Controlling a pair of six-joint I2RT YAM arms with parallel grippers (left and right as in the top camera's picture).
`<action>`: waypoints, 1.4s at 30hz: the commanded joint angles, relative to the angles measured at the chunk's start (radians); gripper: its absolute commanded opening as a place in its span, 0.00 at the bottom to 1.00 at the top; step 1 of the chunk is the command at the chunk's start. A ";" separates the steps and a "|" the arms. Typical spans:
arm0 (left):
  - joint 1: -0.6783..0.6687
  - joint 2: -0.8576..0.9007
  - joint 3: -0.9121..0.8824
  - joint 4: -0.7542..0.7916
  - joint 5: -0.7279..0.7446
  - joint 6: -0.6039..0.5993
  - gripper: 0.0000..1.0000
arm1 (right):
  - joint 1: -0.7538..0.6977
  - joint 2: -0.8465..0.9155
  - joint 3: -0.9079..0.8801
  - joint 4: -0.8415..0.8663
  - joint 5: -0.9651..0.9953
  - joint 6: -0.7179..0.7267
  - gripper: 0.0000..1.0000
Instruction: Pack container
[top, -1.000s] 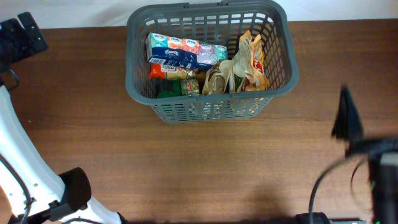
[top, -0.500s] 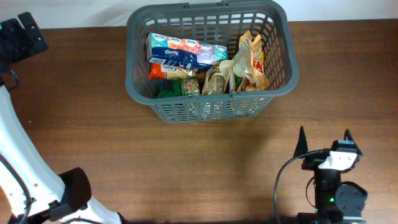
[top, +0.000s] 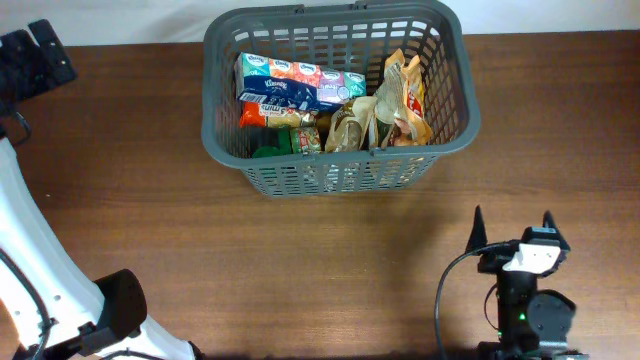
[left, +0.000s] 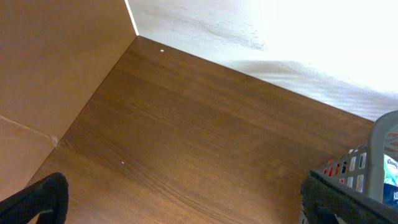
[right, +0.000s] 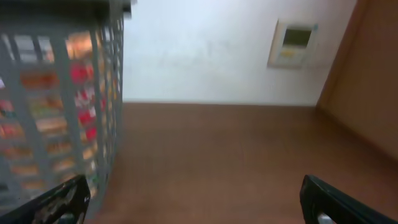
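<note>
Fingers (top: 477, 228) of right gripper (top: 512, 228) apart, empty, at table (top: 150, 200) 5 o'clock. Grey shopping basket (top: 340, 175) at 12 o'clock holds tissue multipack (top: 295, 82) at 11, crumpled snack bags (top: 400, 100) at 3 and a green lid (top: 266, 152) at 7.
Left wrist: left gripper (left: 186, 198) fingers wide apart, empty; basket corner at 4 o'clock.
Right wrist: fingers apart; blurred basket wall at 9 o'clock.

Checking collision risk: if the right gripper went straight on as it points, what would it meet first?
Probably nothing: the right gripper points just right of the basket, over bare table toward the wall. Clearance from the basket is unclear.
</note>
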 joint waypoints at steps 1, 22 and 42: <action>0.006 -0.011 0.006 -0.001 0.003 -0.006 0.99 | -0.006 -0.012 -0.072 0.023 0.012 0.008 0.99; -0.026 -0.024 -0.006 -0.001 0.003 -0.006 0.99 | -0.007 -0.012 -0.072 0.022 0.013 0.007 0.99; -0.314 -1.133 -1.574 0.724 0.056 -0.006 0.99 | -0.007 -0.012 -0.072 0.022 0.013 0.007 0.99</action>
